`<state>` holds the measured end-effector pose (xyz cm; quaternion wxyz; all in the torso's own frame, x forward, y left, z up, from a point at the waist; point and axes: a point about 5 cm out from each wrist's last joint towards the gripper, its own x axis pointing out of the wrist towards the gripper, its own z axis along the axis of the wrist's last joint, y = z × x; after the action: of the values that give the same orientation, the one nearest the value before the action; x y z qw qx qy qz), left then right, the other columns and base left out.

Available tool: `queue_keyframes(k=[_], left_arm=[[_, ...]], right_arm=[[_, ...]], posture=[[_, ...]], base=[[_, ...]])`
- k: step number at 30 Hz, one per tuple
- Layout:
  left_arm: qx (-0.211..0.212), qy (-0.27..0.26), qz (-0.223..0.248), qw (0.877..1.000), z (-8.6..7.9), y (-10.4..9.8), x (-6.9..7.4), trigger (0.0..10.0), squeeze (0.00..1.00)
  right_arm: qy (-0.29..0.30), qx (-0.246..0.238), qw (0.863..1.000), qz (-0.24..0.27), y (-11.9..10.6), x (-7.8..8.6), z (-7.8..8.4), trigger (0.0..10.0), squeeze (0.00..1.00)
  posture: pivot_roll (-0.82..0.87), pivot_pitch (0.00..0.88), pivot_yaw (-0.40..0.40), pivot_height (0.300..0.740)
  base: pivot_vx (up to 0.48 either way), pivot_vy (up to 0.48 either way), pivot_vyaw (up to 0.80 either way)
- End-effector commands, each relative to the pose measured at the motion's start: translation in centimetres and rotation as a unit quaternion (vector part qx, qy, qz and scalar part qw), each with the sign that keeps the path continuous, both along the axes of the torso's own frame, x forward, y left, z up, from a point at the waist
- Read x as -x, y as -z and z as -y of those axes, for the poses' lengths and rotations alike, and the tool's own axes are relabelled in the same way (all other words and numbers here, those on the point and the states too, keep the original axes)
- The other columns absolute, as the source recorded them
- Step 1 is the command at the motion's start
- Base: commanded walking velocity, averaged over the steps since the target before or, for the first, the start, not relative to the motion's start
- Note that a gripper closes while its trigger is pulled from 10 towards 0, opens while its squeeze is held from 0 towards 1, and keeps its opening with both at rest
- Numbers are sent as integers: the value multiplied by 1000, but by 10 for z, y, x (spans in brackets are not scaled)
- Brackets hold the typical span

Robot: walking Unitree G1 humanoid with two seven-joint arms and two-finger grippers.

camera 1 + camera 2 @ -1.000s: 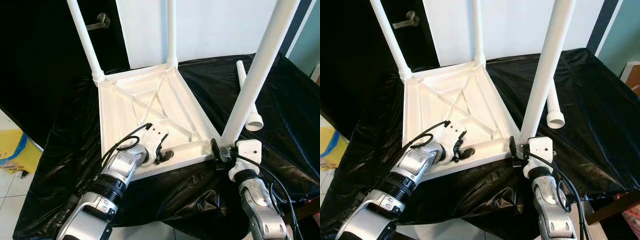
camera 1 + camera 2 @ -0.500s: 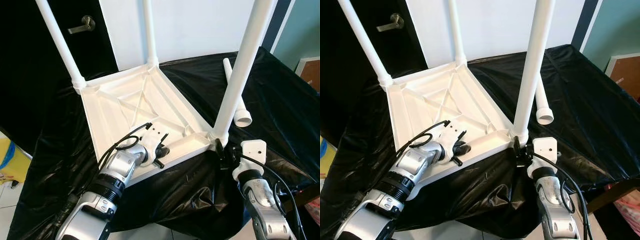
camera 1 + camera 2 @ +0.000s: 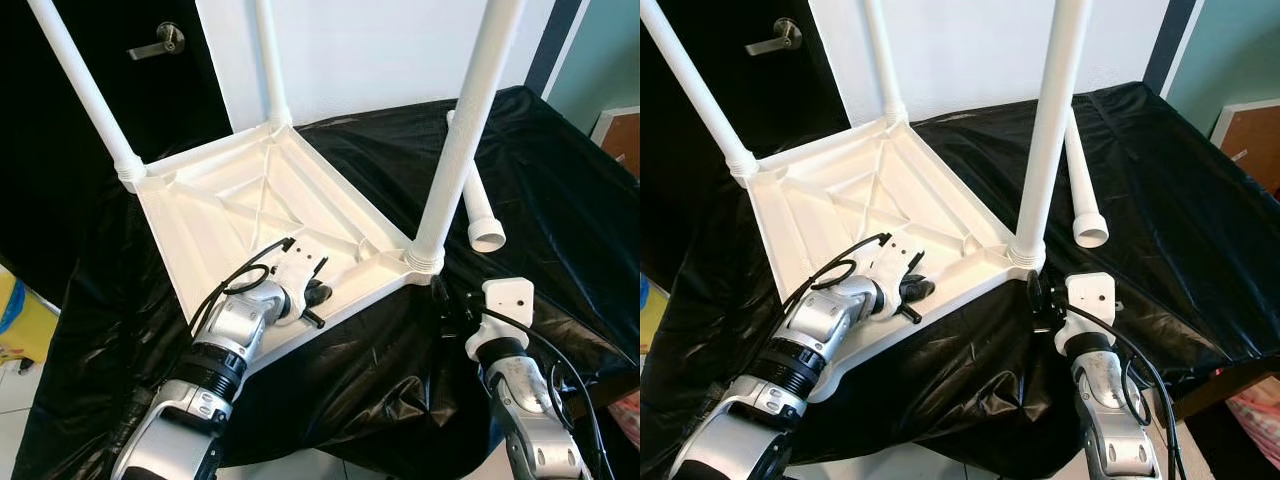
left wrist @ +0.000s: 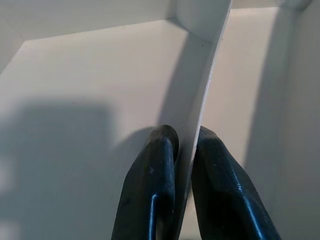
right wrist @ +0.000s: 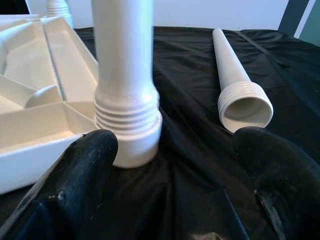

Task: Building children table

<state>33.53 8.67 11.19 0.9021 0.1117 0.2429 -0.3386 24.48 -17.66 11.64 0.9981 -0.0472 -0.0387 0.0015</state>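
Three legs are standing in the upturned tabletop while the left gripper is pinching its rib, the right gripper gaping beside the near leg.

Screwed-in leg before right pincer

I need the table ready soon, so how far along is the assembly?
Three white plastic legs already stand in corners of the upturned white plastic tabletop. In hand: the left gripper is shut on a rib of that tabletop, turning it, while the right gripper is open beside the nearest leg's threaded base. Left: the fourth white leg lies loose on the black plastic sheet.
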Motion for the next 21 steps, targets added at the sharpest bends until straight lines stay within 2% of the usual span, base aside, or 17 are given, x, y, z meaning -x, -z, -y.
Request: queue_keyframes(k=[1, 2, 4, 8, 9, 10, 11, 12, 14, 15, 16, 19, 20, 21], left_arm=[[-38, -161, 36, 986, -38, 2, -12, 0, 0], [-38, -161, 36, 986, -38, 2, -12, 0, 0], [-36, -205, 48, 977, -50, 1, -16, 0, 0], [-36, -219, 52, 974, -53, 1, -17, 0, 0], [-36, -237, 55, 969, -59, 1, -18, 0, 0], [-37, -249, 58, 966, -61, 1, -18, 627, 0], [-37, -249, 58, 966, -61, 1, -18, 627, 0], [-36, -256, 62, 964, -62, 0, -19, 4510, 0], [-36, -256, 62, 964, -62, 0, -19, 4510, 0], [-35, -251, 62, 966, -57, 0, -19, 5059, 0], [-23, -223, 60, 973, -43, 0, -18, 10000, 0], [-15, -203, 59, 977, -34, 0, -16, 10000, 0], [16, -155, 56, 986, -14, -2, -11, 10000, 39], [16, -155, 56, 986, -14, -2, -11, 10000, 39]], right_arm=[[-3, 0, 1000, -2, -1, 0, -1, 10000, 0], [-3, 0, 1000, -2, -1, 0, -1, 10000, 0], [-6, 1, 1000, -2, -2, -1, -2, 10000, 0], [-8, 1, 1000, -2, -2, -2, -3, 10000, 0], [-8, 2, 1000, -2, -3, -2, -2, 10000, 0], [-8, 3, 1000, -2, -3, -2, -1, 10000, 0], [-8, 3, 1000, -2, -3, -2, -1, 10000, 0], [-9, 4, 1000, -2, -3, -2, 0, 10000, 0], [-9, 4, 1000, -2, -3, -2, 0, 10000, 0], [-10, 5, 1000, -2, -3, -3, 0, 10000, 0], [-10, 5, 1000, -2, -3, -3, 0, 10000, 0], [-10, 5, 1000, -2, -3, -4, 0, 10000, 0], [-10, 6, 1000, -2, -4, -4, 0, 10000, 0], [-10, 6, 1000, -2, -4, -4, 0, 10000, 0]], posture=[[-189, 56, 49, 740], [-189, 56, 49, 740], [-188, 58, 41, 740], [-188, 58, 41, 740], [-188, 60, 35, 740], [-188, 60, 34, 740], [-188, 60, 34, 740], [-188, 61, 31, 740], [-188, 61, 31, 740], [-187, 59, 31, 740], [-187, 59, 29, 740], [-187, 58, 29, 740], [-187, 59, 29, 740], [-187, 59, 29, 740]], base=[[0, 0, 0], [0, 0, 0], [0, 0, 0], [0, 0, 0], [0, 0, 0], [0, 0, 0], [0, 0, 0], [0, 0, 0], [0, 0, 0], [0, 0, 0], [0, 0, 0], [0, 0, 0], [0, 0, 0], [0, 0, 0]])
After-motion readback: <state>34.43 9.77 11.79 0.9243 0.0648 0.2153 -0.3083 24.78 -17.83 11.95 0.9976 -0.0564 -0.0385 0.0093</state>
